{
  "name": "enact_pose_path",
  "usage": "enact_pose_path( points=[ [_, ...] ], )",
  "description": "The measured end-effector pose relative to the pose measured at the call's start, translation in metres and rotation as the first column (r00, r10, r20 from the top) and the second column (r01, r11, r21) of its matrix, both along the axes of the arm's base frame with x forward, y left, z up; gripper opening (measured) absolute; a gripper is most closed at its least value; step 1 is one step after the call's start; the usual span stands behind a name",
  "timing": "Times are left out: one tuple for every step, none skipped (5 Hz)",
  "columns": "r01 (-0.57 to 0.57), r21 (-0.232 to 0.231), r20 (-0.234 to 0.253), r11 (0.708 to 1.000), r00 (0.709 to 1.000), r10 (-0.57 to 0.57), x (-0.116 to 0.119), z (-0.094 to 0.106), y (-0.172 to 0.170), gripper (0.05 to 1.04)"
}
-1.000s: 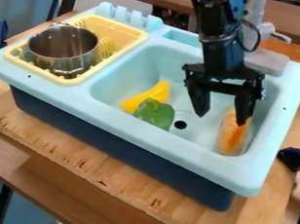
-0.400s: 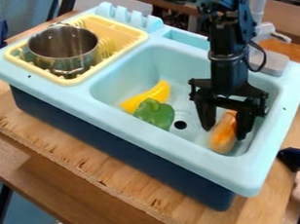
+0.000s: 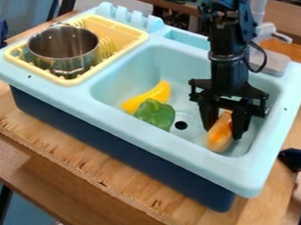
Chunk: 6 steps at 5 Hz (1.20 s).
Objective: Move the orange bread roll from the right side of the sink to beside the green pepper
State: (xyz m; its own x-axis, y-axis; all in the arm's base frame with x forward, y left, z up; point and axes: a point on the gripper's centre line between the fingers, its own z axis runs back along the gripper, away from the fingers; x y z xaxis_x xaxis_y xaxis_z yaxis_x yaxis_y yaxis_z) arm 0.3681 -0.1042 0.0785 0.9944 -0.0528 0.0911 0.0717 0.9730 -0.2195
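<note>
The gripper (image 3: pixel 223 132) hangs down into the right part of the sink basin, its fingers shut on an elongated tan and orange toy food item (image 3: pixel 219 138). The item's upper part sits between the fingers, and its lower end slants down to the left near the basin's front wall. Left of the drain, a green toy pepper (image 3: pixel 155 114) lies against a yellow banana-shaped toy (image 3: pixel 148 97).
The light blue sink (image 3: pixel 170 150) has raised walls around its basin. A yellow drying rack (image 3: pixel 69 82) with a metal pot (image 3: pixel 63 48) stands at its left. Behind the arm is a grey faucet base (image 3: pixel 269 62).
The gripper first moved slightly right and down around the tan and orange item, then its fingers drew closer together. The item's lower end has shifted left and it is more tilted.
</note>
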Motion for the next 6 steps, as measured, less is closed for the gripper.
enact_pose_path(
  points=[
    [-0.025, 0.016, 0.031, 1.0, 0.999, 0.025, -0.005, 0.017, 0.008, 0.589],
    [-0.058, 0.02, 0.036, 0.998, 0.998, 0.058, -0.013, 0.024, 0.022, 0.589],
    [-0.089, 0.058, 0.039, 0.994, 0.995, 0.087, -0.015, 0.029, 0.042, 0.589],
    [-0.103, 0.079, 0.043, 0.992, 0.994, 0.1, -0.012, 0.032, 0.057, 0.589],
    [-0.106, 0.083, 0.031, 0.991, 0.994, 0.103, 0.0, 0.028, 0.066, 0.589],
    [-0.107, 0.092, 0.01, 0.99, 0.994, 0.106, 0.005, 0.016, 0.075, 0.589]
  ],
)
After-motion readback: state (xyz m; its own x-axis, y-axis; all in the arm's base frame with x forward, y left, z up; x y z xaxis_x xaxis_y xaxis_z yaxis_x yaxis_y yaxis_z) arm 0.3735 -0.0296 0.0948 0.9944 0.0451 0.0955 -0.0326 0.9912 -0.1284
